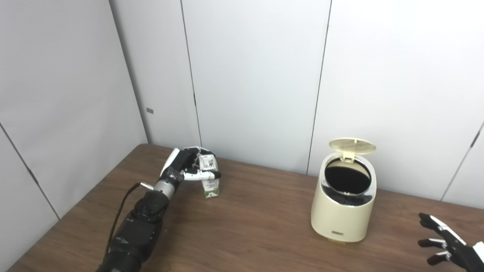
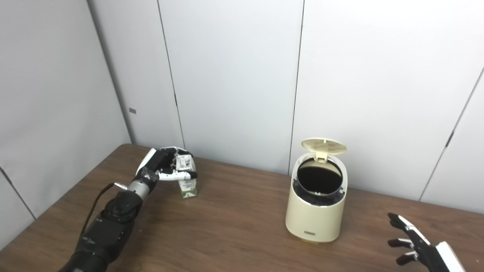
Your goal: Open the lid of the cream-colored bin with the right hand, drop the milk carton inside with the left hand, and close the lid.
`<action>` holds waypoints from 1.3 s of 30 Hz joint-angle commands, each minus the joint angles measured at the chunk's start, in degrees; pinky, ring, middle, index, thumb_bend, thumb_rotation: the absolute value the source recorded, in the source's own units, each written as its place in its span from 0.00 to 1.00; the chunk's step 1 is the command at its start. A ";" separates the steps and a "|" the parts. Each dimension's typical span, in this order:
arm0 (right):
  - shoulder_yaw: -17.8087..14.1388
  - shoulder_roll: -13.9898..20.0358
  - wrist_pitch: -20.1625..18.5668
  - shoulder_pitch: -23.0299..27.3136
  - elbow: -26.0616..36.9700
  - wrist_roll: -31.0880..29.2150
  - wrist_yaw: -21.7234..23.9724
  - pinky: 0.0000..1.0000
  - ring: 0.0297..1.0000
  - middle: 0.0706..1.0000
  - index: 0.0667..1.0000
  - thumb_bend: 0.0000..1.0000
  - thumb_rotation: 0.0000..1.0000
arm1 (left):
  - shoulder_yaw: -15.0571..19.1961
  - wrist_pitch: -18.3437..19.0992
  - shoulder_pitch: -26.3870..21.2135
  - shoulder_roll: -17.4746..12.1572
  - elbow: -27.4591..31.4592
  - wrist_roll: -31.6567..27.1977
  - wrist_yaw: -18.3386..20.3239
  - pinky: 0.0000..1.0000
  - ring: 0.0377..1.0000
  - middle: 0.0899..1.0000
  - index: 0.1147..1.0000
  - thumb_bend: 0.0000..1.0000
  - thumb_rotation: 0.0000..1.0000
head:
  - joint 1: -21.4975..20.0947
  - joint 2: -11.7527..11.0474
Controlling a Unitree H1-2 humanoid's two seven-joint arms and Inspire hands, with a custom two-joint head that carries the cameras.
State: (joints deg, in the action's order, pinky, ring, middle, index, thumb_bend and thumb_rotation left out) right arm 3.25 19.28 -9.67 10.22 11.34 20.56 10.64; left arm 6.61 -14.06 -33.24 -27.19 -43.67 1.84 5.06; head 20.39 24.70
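Bin [image 1: 342,211] lid [image 1: 352,145] stands up, mouth clear for your drop. Well left of the bin, your left hand [image 1: 189,166] wraps the milk carton [image 1: 210,177], base on the surface [image 1: 257,226]. Right hand [image 1: 448,245], just right of the bin, is spread and empty, out of the way.

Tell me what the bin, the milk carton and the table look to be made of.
Bin: likely plastic, smooth cream shell with a soft sheen, its lid ribbed underneath.
Milk carton: printed paperboard, judging by its flat-topped box shape.
Table: wood or wood-look laminate, brown grain, matte.
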 commanded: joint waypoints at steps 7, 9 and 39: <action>-0.39 1.18 -0.05 1.29 2.46 0.24 0.02 0.56 0.74 0.89 0.89 0.79 0.19 | 1.39 3.16 -0.94 -1.36 5.03 0.30 -2.74 0.45 0.51 0.43 0.44 0.52 0.00 | 0.41 0.25; -0.33 1.15 -0.07 1.31 2.48 0.30 0.06 0.57 0.74 0.89 0.88 0.79 0.18 | 1.58 3.35 -0.51 -1.02 5.78 0.53 -3.53 0.43 0.49 0.42 0.44 0.52 0.00 | 0.41 0.25; -0.13 -2.55 -3.62 3.94 1.62 0.24 -1.42 0.65 0.78 0.92 0.90 0.78 0.02 | 0.99 12.67 3.95 9.54 40.59 9.08 -12.92 0.42 0.42 0.44 0.46 0.50 0.00 | -6.85 0.28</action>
State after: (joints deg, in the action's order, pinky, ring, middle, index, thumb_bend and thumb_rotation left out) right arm 3.44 16.44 -13.72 11.95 11.41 20.04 10.66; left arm 7.32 -1.20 -26.92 -17.19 -6.58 10.93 -7.64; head 13.54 24.96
